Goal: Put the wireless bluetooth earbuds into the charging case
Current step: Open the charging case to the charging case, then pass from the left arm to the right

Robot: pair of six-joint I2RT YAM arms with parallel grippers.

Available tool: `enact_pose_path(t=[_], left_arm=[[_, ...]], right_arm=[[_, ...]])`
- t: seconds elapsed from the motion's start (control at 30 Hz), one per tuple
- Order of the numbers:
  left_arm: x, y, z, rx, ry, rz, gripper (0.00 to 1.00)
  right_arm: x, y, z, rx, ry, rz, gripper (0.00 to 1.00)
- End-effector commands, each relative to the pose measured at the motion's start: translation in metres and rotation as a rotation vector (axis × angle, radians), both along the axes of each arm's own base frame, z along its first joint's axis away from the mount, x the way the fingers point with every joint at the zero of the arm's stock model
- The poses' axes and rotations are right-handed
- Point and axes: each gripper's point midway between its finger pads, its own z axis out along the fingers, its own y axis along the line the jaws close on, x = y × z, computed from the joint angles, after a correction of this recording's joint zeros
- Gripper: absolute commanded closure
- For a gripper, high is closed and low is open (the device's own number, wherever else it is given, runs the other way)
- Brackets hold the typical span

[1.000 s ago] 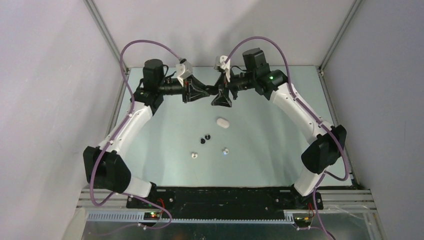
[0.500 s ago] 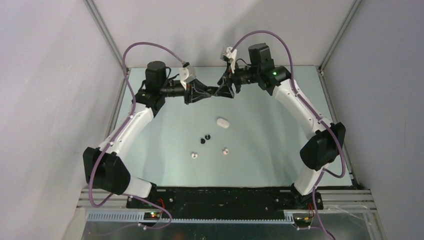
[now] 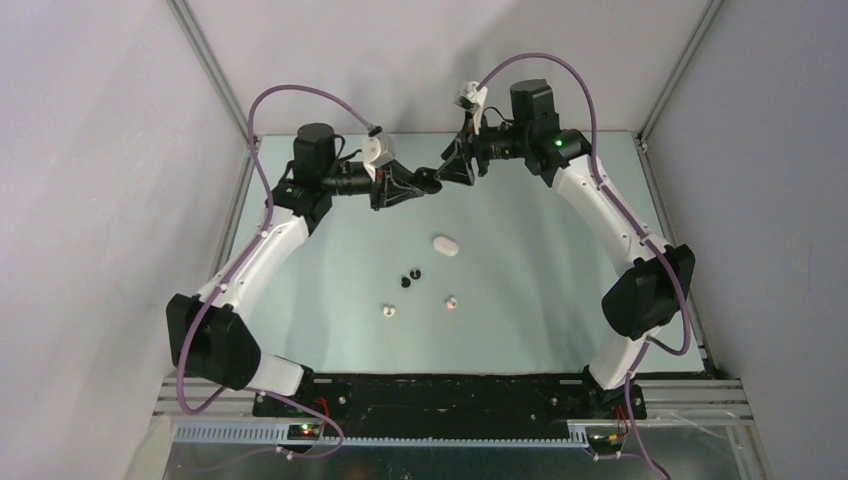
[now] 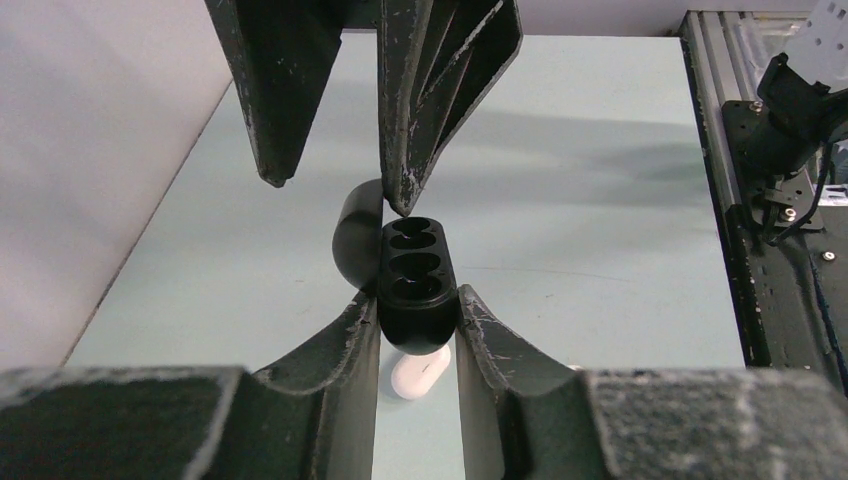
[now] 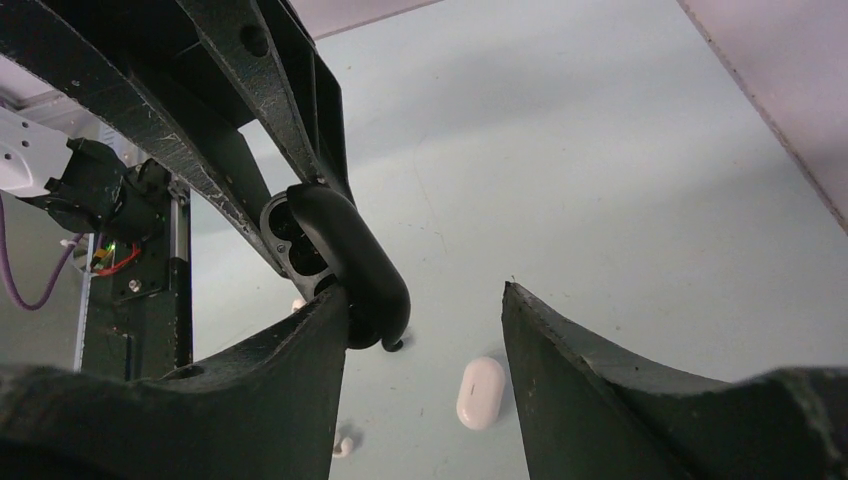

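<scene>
Down on the pale green matte table (image 3: 540, 300), here's the spread: a white oval plastic case (image 3: 446, 245) lies closed near the middle, on its own. Just nearer the arm bases, two tiny black rounded earbuds (image 3: 415, 272) sit side by side, almost touching. Nearer still, one small white rounded earbud (image 3: 390, 310) on the left, a second white earbud (image 3: 452, 301) to the right, well apart.

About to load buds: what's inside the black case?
The open black case in the left gripper shows empty wells. The lid's inside can't be seen.
</scene>
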Motion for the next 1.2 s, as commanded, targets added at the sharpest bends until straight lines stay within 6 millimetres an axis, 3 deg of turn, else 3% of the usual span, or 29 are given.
enact_pose_path(t=[0.0, 0.6, 0.77, 0.87, 0.9, 1.0, 1.17], left_arm=[[-0.011, -0.002, 0.020, -0.024, -0.024, -0.025, 1.00], [-0.003, -0.007, 0.036, -0.078, 0.054, -0.024, 1.00], [0.001, -0.007, 0.033, -0.074, 0.060, -0.008, 1.00], [0.013, -0.004, 0.025, -0.063, 0.090, 0.067, 1.00], [0.016, -0.004, 0.021, -0.059, 0.102, 0.083, 0.98], [0.030, 0.001, 0.007, -0.046, 0.160, 0.178, 0.66], [0.036, 0.004, 0.004, -0.059, 0.224, 0.249, 0.40]], right_arm=[[0.002, 0.001, 0.020, 0.038, -0.058, 0.009, 0.40], [-0.002, -0.003, 0.006, 0.008, -0.060, 0.030, 0.51], [-0.003, -0.003, 0.008, 0.016, -0.062, 0.043, 0.75], [-0.003, -0.003, 0.011, 0.010, -0.089, 0.043, 0.93], [-0.002, -0.004, 0.012, -0.006, -0.125, 0.033, 0.97], [0.000, -0.003, 0.014, -0.071, -0.239, 0.008, 1.00], [0.001, -0.002, 0.014, -0.220, -0.496, -0.014, 1.00]])
